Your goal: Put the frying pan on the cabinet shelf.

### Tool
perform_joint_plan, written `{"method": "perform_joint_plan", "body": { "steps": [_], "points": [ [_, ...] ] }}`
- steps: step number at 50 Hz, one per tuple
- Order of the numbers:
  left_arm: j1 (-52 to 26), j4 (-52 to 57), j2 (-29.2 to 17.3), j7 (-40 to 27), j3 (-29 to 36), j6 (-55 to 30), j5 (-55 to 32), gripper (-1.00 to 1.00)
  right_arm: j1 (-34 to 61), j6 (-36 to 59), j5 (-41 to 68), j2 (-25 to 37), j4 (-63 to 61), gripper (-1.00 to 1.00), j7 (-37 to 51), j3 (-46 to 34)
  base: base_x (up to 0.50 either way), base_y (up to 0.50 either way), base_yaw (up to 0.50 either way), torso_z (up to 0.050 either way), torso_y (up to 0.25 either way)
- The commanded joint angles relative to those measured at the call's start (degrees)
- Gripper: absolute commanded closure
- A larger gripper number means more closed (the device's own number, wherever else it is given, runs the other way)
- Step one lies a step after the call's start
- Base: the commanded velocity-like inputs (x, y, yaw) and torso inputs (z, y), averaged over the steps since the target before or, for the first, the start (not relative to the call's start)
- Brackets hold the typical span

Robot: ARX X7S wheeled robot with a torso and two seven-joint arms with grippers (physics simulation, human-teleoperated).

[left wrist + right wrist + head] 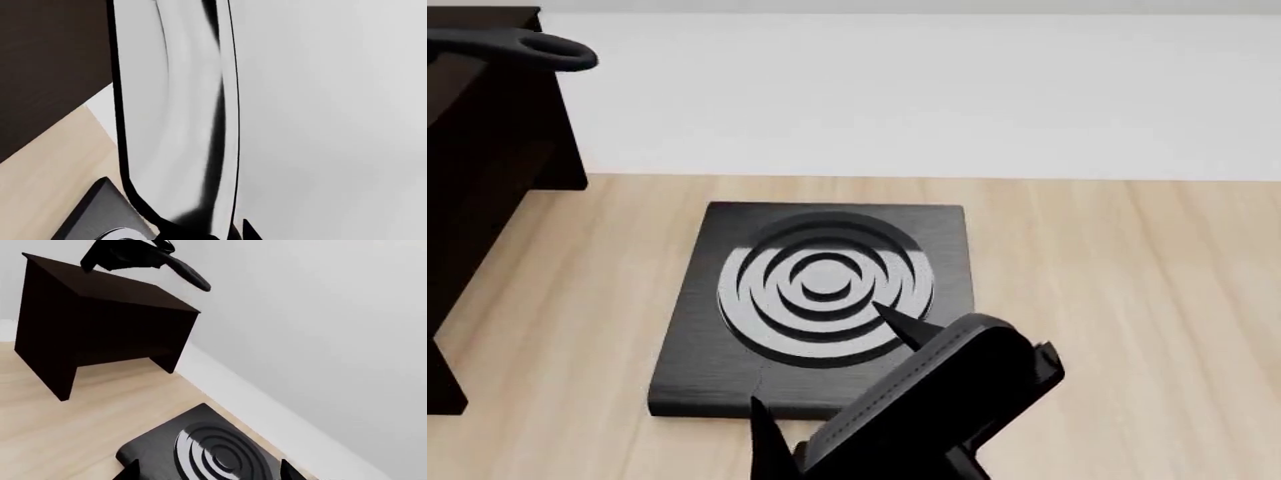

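Frying pan (pixel 143 259) held above cabinet top (pixel 107 287), handle overhanging its edge.

We see a bare simulated kitchen corner: a square black stove plate (pixel 821 305) with concentric rings on a light wooden tabletop (pixel 1121 290), a dark wooden cabinet (pixel 100 325) beside it, plain white walls (pixel 961 90).

Black ringed stove plate (pixel 821 305) flat on light wooden tabletop (pixel 1134 300).
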Motion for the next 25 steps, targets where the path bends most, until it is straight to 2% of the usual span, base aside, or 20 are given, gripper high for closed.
{"method": "perform_joint_plan", "body": {
  "steps": [1, 7, 12, 13, 14, 18, 25],
  "points": [
    [-3.37, -1.91, 0.83, 5.25, -20.41, 3.45, 14.65, 1.00, 0.18, -0.28, -1.08, -0.77, 0.90, -1.00, 0.13, -1.73, 0.00, 0.00, 0.00, 0.000, 0.000],
    [-4.54, -1.91, 1.35, 8.37, -34.21, -0.60, 31.00, 1.00, 0.51, 0.65, -0.32, -0.98, 0.47, -1.00, 0.60, -1.59, 0.00, 0.00, 0.00, 0.000, 0.002],
    [-6.15, -1.91, 1.24, 11.90, -41.91, -7.33, 45.37, 1.00, -0.59, -0.84, -1.48, -0.47, 1.39, -1.00, 0.55, -2.65, 0.00, 0.00, 0.00, 0.002, 0.002],
    [-4.55, -1.92, 2.59, 20.49, -38.17, -0.06, 52.27, 1.00, -0.51, -0.58, -1.26, -0.65, 1.29, -1.00, 0.67, -2.65, 0.00, 0.00, 0.00, 0.000, 0.000],
    [-4.30, -1.93, 2.98, 28.92, -39.64, 1.13, 55.91, 1.00, -0.45, -0.45, -1.19, -0.68, 1.23, -1.00, 0.74, -2.72, 0.00, 0.00, 0.00, 0.000, 0.000],
    [-4.80, -1.92, 3.21, 28.93, -45.15, -0.16, 62.42, 1.00, -0.34, 0.20, -0.57, -0.83, 1.12, -1.00, 1.09, -2.38, 0.00, 0.00, 0.00, 0.000, 0.003],
    [-5.08, -1.92, 3.24, 27.33, -48.87, -1.18, 65.06, 1.00, -0.84, -0.11, -0.74, -0.98, 1.37, -1.00, 1.52, -2.97, 0.00, 0.00, 0.00, 0.000, 0.001]
  ]
}}
